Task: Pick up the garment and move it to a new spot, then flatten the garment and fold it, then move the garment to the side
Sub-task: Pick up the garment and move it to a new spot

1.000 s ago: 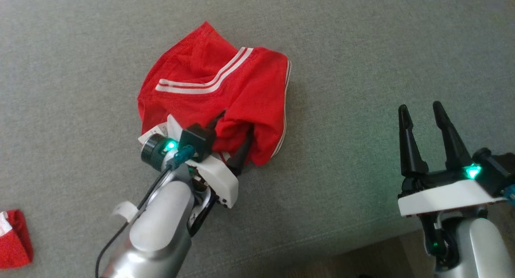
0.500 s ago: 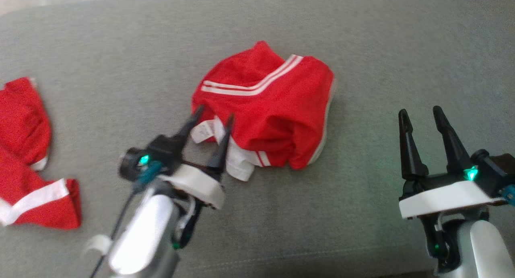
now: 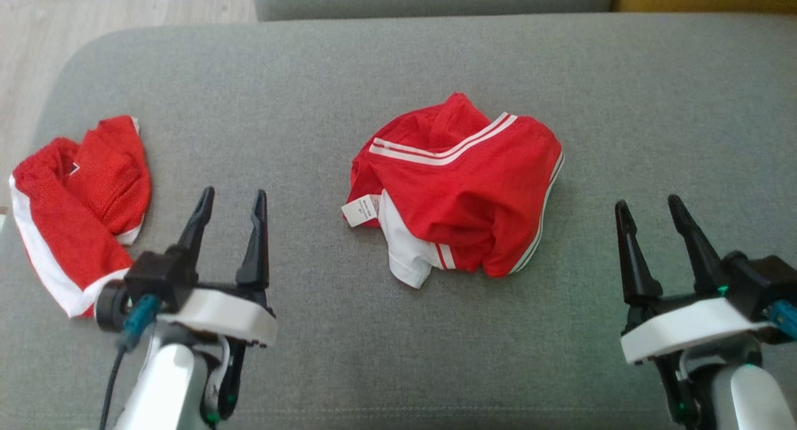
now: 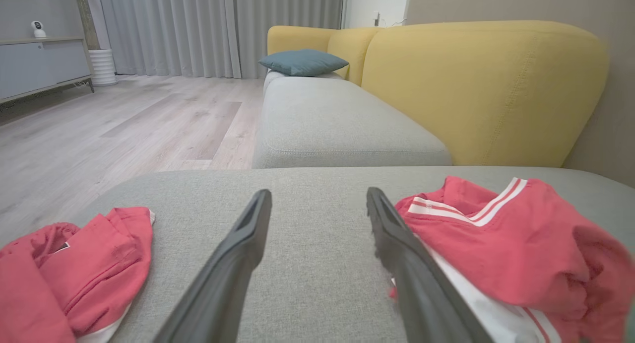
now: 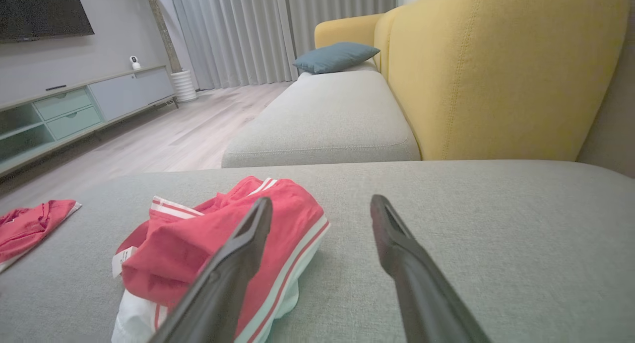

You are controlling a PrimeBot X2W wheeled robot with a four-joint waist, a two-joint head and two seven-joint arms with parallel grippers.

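Left gripper (image 3: 234,196) withdrawn from garment (image 3: 461,181); jaws wide, empty. Right gripper (image 3: 647,204) jaws wide, empty. Garment released, crumpled mid grey cushion (image 3: 299,75), between grippers. Relocation judged done; flattening next.

The crumpled red garment (image 3: 457,184) with white stripes lies on the grey sofa seat (image 3: 398,63) between my left jaws and right jaws, both spread wide, empty and clear of it. Another red garment (image 3: 78,206) lies at the seat's left end.
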